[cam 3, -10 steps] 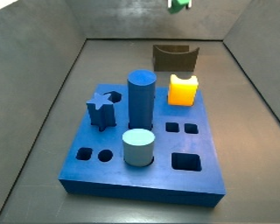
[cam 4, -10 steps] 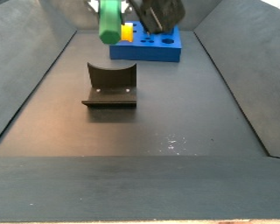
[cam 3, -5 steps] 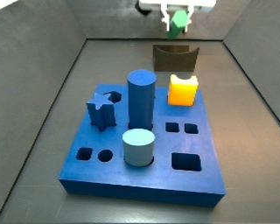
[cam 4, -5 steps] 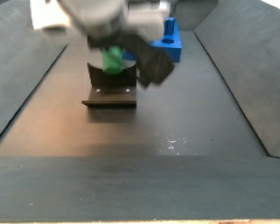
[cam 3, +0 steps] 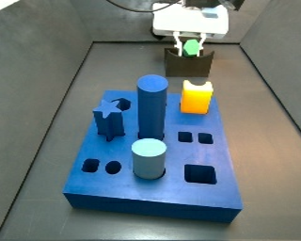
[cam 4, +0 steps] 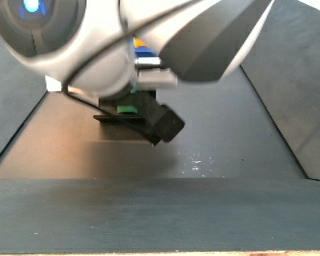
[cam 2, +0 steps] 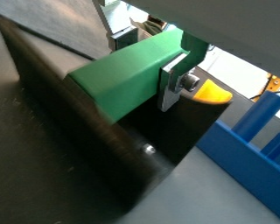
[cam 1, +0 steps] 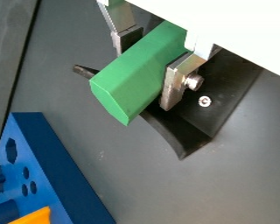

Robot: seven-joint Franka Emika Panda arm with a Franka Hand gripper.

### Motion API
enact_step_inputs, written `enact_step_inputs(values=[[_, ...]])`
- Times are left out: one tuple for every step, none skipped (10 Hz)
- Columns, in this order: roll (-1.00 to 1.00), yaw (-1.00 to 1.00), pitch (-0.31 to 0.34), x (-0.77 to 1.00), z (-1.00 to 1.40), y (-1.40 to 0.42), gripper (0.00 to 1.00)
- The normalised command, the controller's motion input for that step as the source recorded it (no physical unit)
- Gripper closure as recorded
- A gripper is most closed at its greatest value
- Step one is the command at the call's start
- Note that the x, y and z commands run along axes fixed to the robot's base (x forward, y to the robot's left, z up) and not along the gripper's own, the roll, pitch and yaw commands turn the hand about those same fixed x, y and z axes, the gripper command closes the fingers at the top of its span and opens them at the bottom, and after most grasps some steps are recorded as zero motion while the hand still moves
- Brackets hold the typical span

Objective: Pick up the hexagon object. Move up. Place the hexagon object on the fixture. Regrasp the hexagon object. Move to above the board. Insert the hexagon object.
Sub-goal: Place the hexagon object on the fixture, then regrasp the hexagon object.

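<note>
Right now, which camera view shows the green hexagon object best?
A wrist view: the hexagon object fills the frame, clamped between the gripper jaws above the fixture. In a side view only a green sliver shows; in the other, it shows clearly but small.

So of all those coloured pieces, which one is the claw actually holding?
The green hexagon object, clamped between the gripper's silver fingers just above the dark fixture. The orange block and the blue pegs stand untouched on the board.

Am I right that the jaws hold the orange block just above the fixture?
No. The gripper holds the green hexagon, not the orange block, which sits on the board. Both wrist views show the hexagon just above the fixture.
</note>
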Motion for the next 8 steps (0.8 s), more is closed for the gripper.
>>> enact_step_inputs(values=[[0.00,0.00,0.000,0.00,0.00,0.00,0.00],[0.05,0.00,0.014,0.00,1.00,0.00,0.00],[0.05,0.00,0.020,-0.01,1.00,0.00,0.00],[0.05,0.00,0.027,-0.02,1.00,0.00,0.00],[0.06,0.00,0.043,-0.03,1.00,0.00,0.00],[0.05,0.00,0.054,-0.03,1.00,0.00,0.00],[0.05,0.00,0.071,-0.03,0.91,0.01,0.00],[0.04,-0.01,0.082,-0.03,0.67,0.01,0.00]])
